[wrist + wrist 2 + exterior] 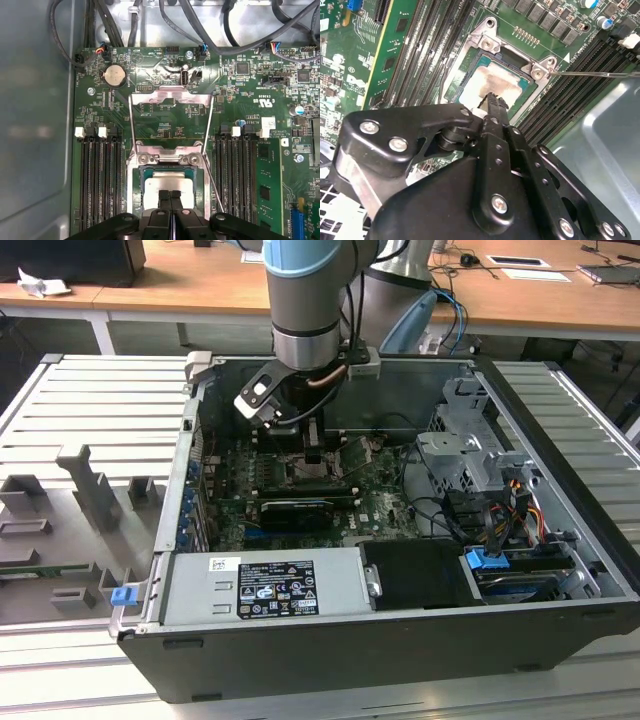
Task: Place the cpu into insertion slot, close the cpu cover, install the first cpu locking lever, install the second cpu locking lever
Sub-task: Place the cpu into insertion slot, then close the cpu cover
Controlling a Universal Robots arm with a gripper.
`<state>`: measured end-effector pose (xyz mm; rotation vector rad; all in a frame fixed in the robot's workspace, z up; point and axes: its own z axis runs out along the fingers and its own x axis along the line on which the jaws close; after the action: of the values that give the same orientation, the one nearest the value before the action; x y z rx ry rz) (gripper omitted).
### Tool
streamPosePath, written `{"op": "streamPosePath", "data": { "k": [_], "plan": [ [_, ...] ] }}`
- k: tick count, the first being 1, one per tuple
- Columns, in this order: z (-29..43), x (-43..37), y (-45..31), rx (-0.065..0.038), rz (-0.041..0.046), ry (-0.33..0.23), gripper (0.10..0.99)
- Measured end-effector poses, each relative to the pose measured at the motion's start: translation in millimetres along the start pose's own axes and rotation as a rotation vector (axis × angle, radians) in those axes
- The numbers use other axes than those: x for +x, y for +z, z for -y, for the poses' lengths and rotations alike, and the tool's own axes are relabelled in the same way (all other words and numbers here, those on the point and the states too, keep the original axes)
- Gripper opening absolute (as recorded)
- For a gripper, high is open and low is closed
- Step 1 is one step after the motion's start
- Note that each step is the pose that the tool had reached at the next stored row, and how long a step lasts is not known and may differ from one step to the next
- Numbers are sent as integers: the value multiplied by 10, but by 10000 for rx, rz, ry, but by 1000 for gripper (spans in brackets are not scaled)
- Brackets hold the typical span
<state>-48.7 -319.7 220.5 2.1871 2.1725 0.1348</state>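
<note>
Far left of the exterior view: grey moulded fixtures point(85, 490) sit on the slatted table point(100, 390), beside the open computer case point(330, 665).
Case front: I see the power supply point(265, 585) along the near wall.
Arm: the arm point(310, 300) reaches down into the middle of the case.
Gripper: my gripper point(312, 455) is clenched. Its two fingers point(164, 200) are pressed flat together with only a seam between them. I can't tell whether the tips touch the chip or hang just above it.
Cpu: the cpu point(495, 80) lies flat in the insertion slot point(506, 55), smeared grey top up, right under the fingertips.
Cpu cover: the cpu cover point(170, 97) stands up off the chip. In the first wrist view the board shows through its window.
Lever: a thin lever rod point(595, 75) runs out from a socket corner over the memory slots point(575, 85).
Right of the exterior view: the metal drive cage point(470, 455), with cables below it.
</note>
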Motion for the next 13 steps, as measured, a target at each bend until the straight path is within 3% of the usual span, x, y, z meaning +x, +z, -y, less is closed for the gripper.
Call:
{"op": "streamPosePath", "data": {
  "k": [8, 9, 13],
  "plan": [
    [-5, 1, -45, -1, -1, 0, 106],
    [-36, 1, -46, 32, 0, 0, 106],
    [-48, 3, -122, 36, -9, 2, 106]
  ]
}}
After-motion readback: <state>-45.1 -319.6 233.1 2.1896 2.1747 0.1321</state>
